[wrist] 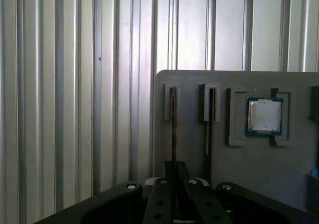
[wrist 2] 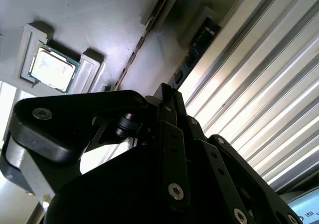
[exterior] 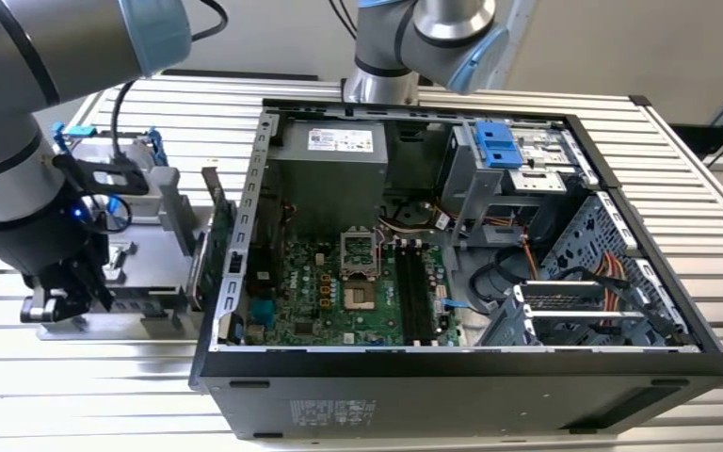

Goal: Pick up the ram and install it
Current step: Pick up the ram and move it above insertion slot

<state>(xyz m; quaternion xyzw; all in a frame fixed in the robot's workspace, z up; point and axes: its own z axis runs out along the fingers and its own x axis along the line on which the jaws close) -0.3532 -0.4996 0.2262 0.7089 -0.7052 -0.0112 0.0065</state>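
Well, we see the pincer (wrist: 175,165) low over the gray holder (wrist: 239,184). The ram (wrist: 173,124) stands on its thin edge in a slot, right in front of the pincer. The pincer pinches it now. The ram is not lifted out, and putting it into the computer (exterior: 462,372) is not done.
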